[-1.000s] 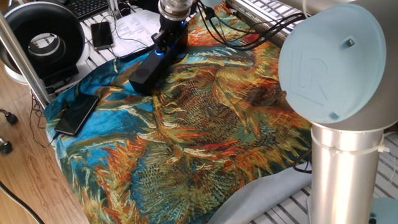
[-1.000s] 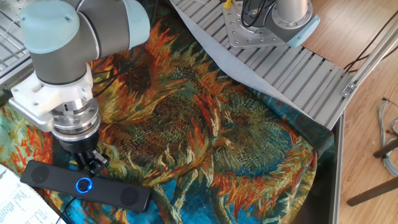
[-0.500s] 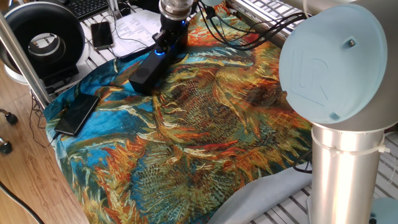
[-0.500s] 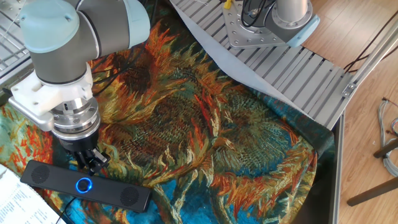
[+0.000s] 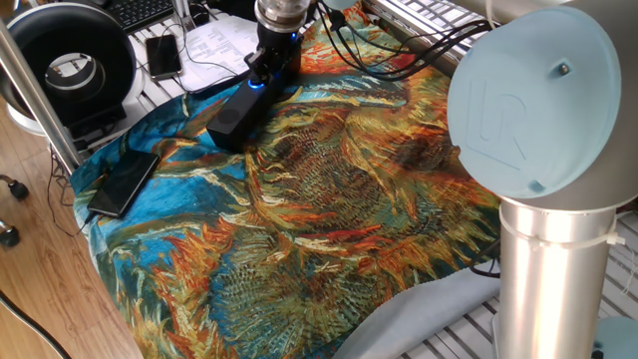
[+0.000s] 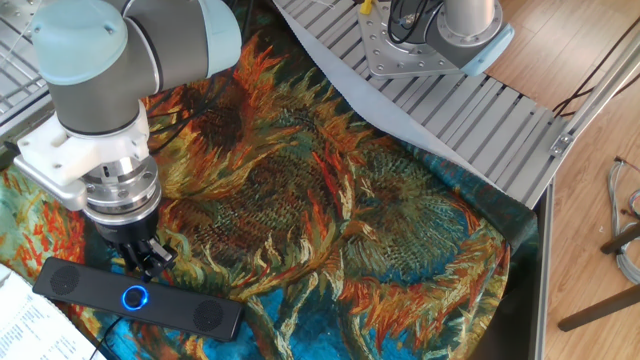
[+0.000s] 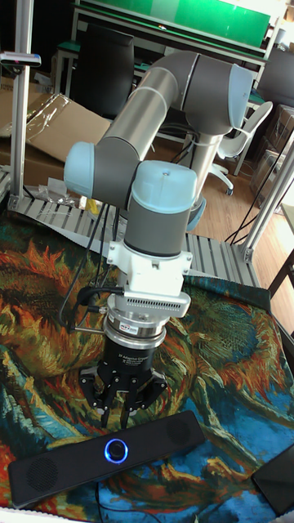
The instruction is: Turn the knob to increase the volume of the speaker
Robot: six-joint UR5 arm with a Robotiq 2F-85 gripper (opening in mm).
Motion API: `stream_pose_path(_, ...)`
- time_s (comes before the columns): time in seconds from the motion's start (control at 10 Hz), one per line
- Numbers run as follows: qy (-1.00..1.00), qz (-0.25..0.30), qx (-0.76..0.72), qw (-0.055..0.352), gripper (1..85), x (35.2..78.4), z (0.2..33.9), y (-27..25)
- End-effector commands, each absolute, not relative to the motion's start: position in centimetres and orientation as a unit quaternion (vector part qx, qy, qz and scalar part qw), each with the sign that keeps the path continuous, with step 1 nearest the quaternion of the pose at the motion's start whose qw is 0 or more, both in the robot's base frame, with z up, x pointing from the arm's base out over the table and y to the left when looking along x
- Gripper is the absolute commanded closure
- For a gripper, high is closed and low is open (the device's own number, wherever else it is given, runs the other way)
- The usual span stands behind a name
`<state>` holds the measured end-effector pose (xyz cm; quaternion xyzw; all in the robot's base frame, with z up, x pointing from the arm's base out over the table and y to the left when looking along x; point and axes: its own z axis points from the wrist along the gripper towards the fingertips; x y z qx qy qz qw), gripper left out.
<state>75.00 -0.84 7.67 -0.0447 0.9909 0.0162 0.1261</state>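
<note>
The speaker [image 5: 232,117] [image 6: 200,312] [image 7: 49,478] is a long black bar lying on the sunflower-patterned cloth. Its knob [image 5: 256,84] [image 6: 134,296] [image 7: 116,450] glows with a blue ring near the middle of the bar. My gripper [image 5: 265,66] [image 6: 150,264] [image 7: 122,418] points straight down just above and slightly behind the knob. Its fingers are partly open with nothing between them, and a small gap separates the tips from the knob.
A flat black phone [image 5: 124,183] lies at the cloth's edge. A second phone [image 5: 162,55], papers, a keyboard and a big round ring-shaped device [image 5: 70,60] sit beyond the speaker. Cables [image 5: 399,50] trail over the cloth. The arm's base [image 5: 533,170] and slotted aluminium plate [image 6: 470,110] border it.
The gripper has stayed in place over the knob. The speaker has not moved.
</note>
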Motion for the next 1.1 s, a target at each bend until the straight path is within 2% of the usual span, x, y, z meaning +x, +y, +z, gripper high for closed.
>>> stream_pose_path(0.0,0.992,0.015,-0.040,0.117,63.7,74.1,8.6,-1.1)
stream_pose_path(0.3,0.993,0.009,-0.049,0.110,65.0,73.0,9.9,-1.2)
stream_pose_path(1.0,0.992,0.019,-0.054,0.112,71.3,73.2,9.8,-0.6)
